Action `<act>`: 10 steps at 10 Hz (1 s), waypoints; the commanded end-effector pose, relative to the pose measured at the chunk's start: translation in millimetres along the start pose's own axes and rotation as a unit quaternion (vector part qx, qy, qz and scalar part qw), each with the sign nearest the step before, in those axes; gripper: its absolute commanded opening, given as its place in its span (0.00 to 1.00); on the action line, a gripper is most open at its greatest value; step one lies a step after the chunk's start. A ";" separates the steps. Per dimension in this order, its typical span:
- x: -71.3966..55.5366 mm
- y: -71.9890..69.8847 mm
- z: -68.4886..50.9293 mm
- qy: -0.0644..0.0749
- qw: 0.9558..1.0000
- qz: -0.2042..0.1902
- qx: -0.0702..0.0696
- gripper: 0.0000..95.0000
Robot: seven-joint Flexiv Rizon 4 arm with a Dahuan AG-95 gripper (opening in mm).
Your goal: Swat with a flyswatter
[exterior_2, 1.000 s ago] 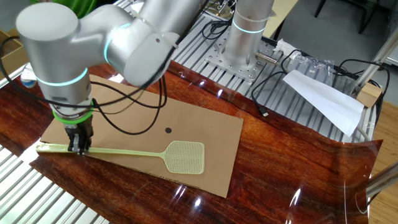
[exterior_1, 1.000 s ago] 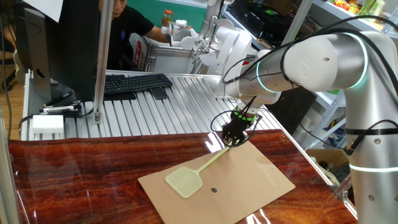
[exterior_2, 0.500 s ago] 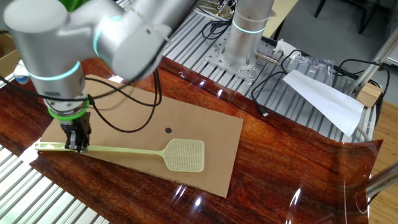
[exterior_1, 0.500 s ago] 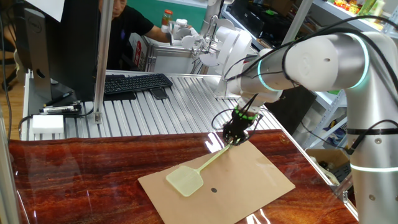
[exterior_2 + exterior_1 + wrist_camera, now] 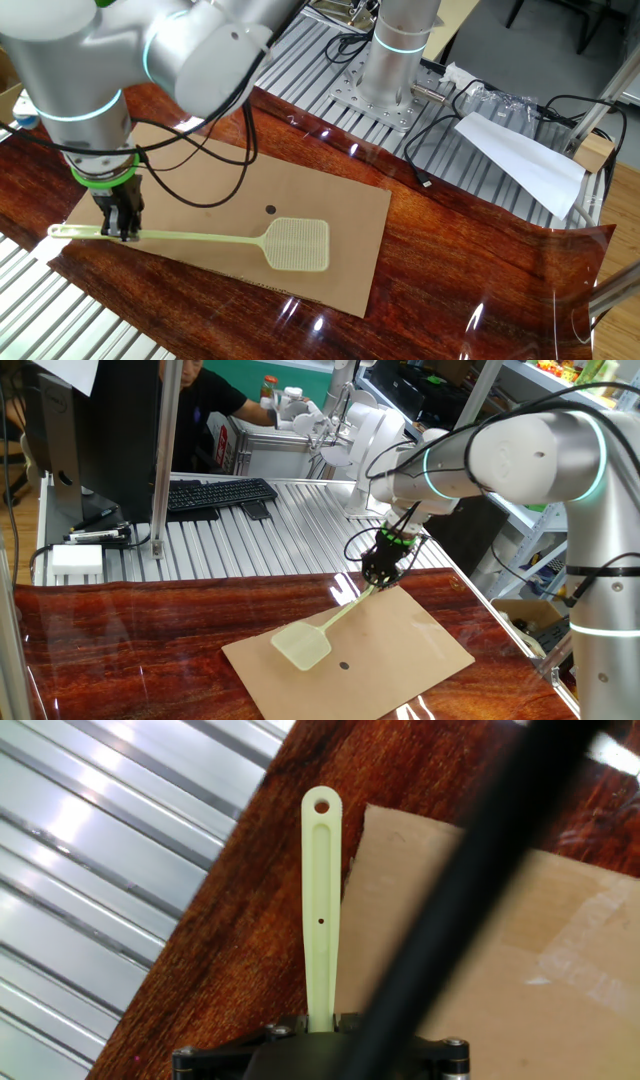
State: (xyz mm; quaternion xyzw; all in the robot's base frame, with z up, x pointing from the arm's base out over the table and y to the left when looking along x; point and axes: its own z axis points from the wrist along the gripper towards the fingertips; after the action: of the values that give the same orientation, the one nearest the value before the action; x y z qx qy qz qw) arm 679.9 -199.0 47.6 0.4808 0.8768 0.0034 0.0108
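Observation:
The pale yellow-green flyswatter [image 5: 303, 644] has its mesh head [image 5: 298, 245] just over a brown cardboard sheet [image 5: 420, 640], near a small black dot [image 5: 270, 209] on it. My gripper [image 5: 376, 581] is shut on the thin handle close to its far end, seen also in the other fixed view [image 5: 122, 230]. The swatter is lifted slightly and tilted, head low. In the hand view the handle end with its hang hole [image 5: 321, 870] sticks out past my gripper [image 5: 320, 1020] over the wood table edge.
The cardboard [image 5: 330, 210] lies on a red-brown wood tabletop [image 5: 130, 650] bordered by ribbed aluminium [image 5: 250, 530]. A keyboard [image 5: 215, 493] and a person [image 5: 200, 400] are at the back. White folded paper [image 5: 520, 160] and cables lie at the right.
My gripper has risen a little with the handle. The swatter head has come up off the cardboard and shifted slightly.

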 end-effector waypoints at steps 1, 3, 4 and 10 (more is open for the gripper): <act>-3.7 1.9 -4.5 0.002 1.000 -0.012 0.000 0.00; -5.4 1.4 -8.4 0.004 1.000 -0.021 0.001 0.00; -6.9 1.1 -11.0 0.007 1.000 -0.028 0.000 0.00; -12.2 -0.2 -32.3 0.022 0.998 -0.057 0.007 0.00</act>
State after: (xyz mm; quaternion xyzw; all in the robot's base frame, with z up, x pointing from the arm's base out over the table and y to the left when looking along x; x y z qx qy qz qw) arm 685.9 -208.9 81.6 0.4291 0.9031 0.0072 -0.0129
